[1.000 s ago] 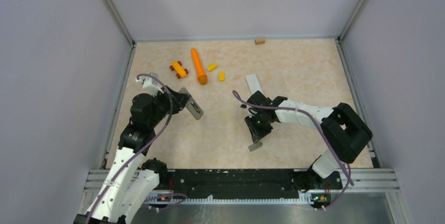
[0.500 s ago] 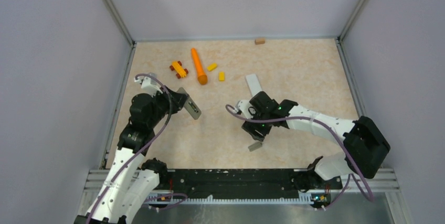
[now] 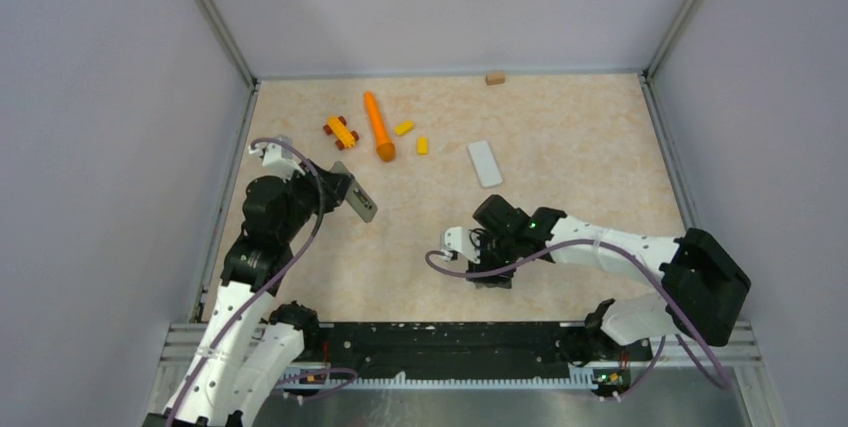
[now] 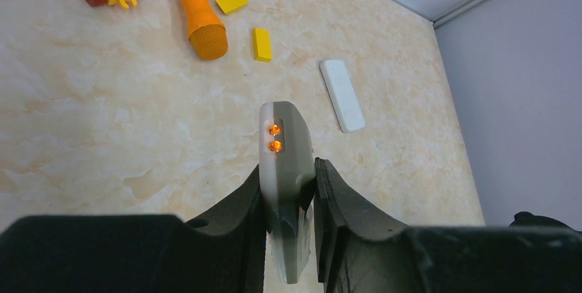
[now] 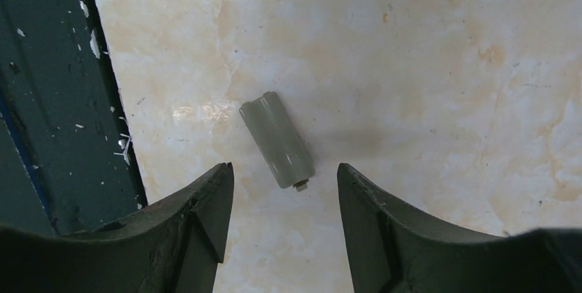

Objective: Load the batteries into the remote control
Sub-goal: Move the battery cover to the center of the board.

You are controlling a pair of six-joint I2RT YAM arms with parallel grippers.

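- The left gripper (image 4: 289, 168) is clamped on a grey remote control (image 4: 281, 138) and holds it above the tabletop near the left edge. Two shiny orange battery contacts show at the remote's far end.
- The right gripper (image 5: 283, 169) hangs over the table by the near edge, right of the middle. Its fingers are spread apart on either side of a small grey lid-like piece (image 5: 274, 135), which lies flat and touches neither finger.
- A white remote (image 3: 485, 163) lies right of centre.
- An orange stick-shaped toy (image 3: 378, 127), two yellow blocks (image 3: 404, 128) and a toy car (image 3: 340, 131) lie toward the far-left corner.
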